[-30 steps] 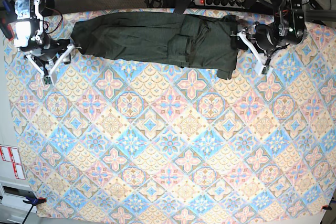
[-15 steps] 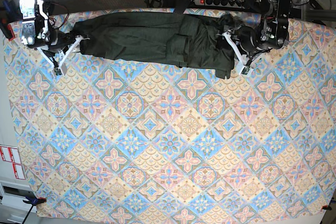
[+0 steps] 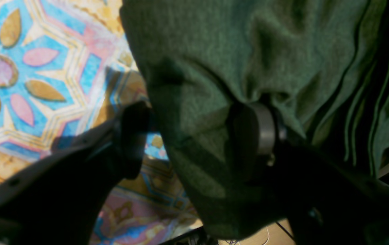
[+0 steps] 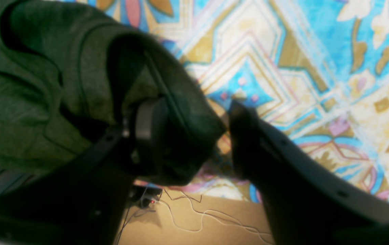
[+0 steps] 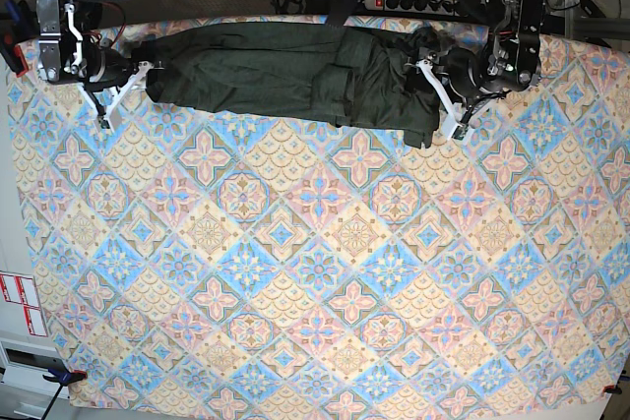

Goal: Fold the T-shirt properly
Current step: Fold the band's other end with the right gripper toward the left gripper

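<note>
Along the far edge of the desk (image 5: 315, 272) the T-shirt (image 5: 285, 71) lies as a long folded band (crosswise fold remaining, I judge), left gripper (image 5: 440, 95) and right gripper (image 5: 123, 93) spread wide around its ends, nothing clamped yet.

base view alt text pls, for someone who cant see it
A dark olive T-shirt, folded into a long band, lies along the far edge of a patterned tablecloth. The right pincer and left pincer, both open, sit at its opposite ends.
</note>
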Controlling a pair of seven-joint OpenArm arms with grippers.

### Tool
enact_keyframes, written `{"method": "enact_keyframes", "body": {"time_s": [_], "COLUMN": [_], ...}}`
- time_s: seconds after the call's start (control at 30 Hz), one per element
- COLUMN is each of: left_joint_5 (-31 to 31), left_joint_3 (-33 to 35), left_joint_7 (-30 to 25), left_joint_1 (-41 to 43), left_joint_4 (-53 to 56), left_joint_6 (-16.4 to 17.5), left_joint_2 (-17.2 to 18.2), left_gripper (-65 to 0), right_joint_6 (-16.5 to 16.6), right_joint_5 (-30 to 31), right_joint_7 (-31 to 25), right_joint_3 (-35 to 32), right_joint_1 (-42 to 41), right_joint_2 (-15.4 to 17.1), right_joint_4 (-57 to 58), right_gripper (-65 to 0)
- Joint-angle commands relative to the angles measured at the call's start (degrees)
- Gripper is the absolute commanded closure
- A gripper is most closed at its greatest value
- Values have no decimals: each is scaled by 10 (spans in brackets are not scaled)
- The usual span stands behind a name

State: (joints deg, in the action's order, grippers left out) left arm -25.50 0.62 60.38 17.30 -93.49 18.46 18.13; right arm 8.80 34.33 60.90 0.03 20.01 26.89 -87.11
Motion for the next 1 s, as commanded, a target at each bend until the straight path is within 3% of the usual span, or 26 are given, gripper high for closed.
{"method": "enact_keyframes", "body": {"time_s": [0.0, 0.23, 0.47, 0.6, 0.8, 0.97], "left_joint_5": [3, 5, 5, 3, 2, 2], "left_joint_3": [-1, -1, -2, -2, -2, -2], "left_joint_7": [4, 4, 4, 4, 4, 4], "left_joint_1": [1, 0, 0, 0, 0, 0], "left_joint_4": [-5, -5, -5, -6, -6, -7], "left_joint_6": [1, 1, 1, 1, 1, 1], "left_joint_2": [5, 5, 6, 6, 6, 6], "left_gripper": [-369, -369, -369, -369, -369, -369], "right_joint_6": [0, 0, 0, 0, 0, 0], "right_joint_5": [-3, -1, 106, 138, 142, 142], "right_joint_7": [-3, -4, -2, -2, 3, 26], "right_joint_3": [-12, -73, -77, -77, -80, -124], "right_joint_1": [-1, 2, 1, 0, 0, -9], "right_joint_2": [6, -1, -4, -4, -4, -5], "right_joint_4": [-6, -57, -76, -75, -72, -48], "right_gripper": [-296, -296, -296, -296, -296, -293]}}
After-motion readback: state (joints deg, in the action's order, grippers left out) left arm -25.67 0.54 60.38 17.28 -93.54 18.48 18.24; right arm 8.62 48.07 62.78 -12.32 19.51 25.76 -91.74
